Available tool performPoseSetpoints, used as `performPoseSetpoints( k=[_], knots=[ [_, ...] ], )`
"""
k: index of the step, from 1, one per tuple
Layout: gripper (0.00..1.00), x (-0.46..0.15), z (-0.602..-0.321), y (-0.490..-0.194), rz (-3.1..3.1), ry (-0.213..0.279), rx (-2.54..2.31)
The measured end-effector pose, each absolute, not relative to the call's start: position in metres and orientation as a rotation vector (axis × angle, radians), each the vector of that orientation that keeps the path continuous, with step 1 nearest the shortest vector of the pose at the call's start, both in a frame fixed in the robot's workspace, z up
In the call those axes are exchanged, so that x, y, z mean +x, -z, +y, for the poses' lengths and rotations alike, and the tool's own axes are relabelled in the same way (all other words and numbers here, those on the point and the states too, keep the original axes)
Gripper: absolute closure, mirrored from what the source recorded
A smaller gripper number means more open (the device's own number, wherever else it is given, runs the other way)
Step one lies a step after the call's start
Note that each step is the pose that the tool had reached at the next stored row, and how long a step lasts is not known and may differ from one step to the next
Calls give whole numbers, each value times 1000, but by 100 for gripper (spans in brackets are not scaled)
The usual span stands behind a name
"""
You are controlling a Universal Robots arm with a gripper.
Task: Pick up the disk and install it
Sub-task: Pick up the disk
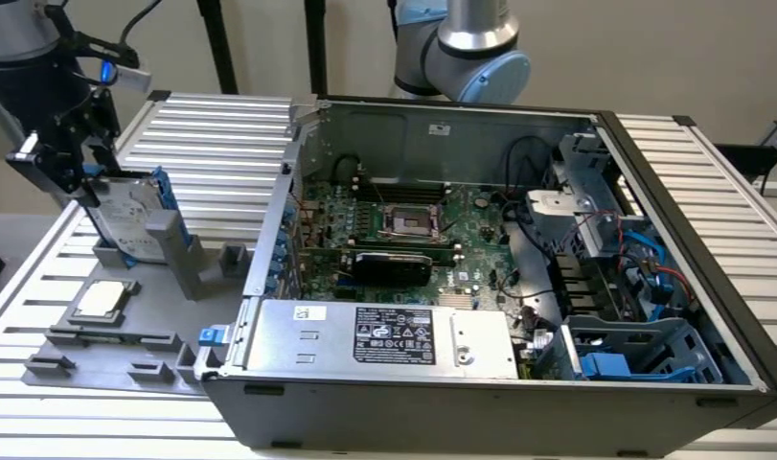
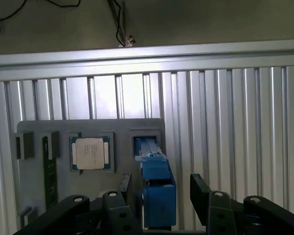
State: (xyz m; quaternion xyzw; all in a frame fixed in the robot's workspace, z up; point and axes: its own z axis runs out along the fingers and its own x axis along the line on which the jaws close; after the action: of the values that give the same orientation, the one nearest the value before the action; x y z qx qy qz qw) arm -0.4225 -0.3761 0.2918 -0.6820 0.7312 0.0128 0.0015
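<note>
Gripper [image 2: 162, 188] wide open, fingers [image 2: 202, 192] straddling the disk [image 1: 130, 216]; daylight shows beside one finger, so I have nothing gripped. The disk stands on edge in its slot on the grey fixture plate [image 1: 120, 355], beside the open computer case [image 1: 491, 412]. I judge it is kept upright so the fingers can close on its flat faces.

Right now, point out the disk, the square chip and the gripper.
disk [image 1: 123, 206]: exterior view, on its silver labelled face.
square chip [image 1: 101, 299]: exterior view, middle of its metal top.
gripper [image 2: 165, 190]: wrist view, midway between its open fingertips.
</note>
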Motion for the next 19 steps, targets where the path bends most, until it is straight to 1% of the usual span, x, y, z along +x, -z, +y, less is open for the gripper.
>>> performPoseSetpoints(
  k=[11,12,13,14,15,16,17,19],
  knots=[
    [40,-423,-378,-290,2297,-45,-2142],
    [43,-423,-378,-290,2297,-45,-2142],
    [49,-423,-378,-290,2298,-46,-2143],
    [49,-424,-378,-290,2298,-47,-2143],
    [56,-423,-378,-290,2298,-48,-2144],
    [56,-423,-378,-290,2299,-49,-2144],
    [58,-423,-378,-290,2300,-52,-2145],
    [58,-423,-378,-290,2303,-58,-2148]
  ],
)
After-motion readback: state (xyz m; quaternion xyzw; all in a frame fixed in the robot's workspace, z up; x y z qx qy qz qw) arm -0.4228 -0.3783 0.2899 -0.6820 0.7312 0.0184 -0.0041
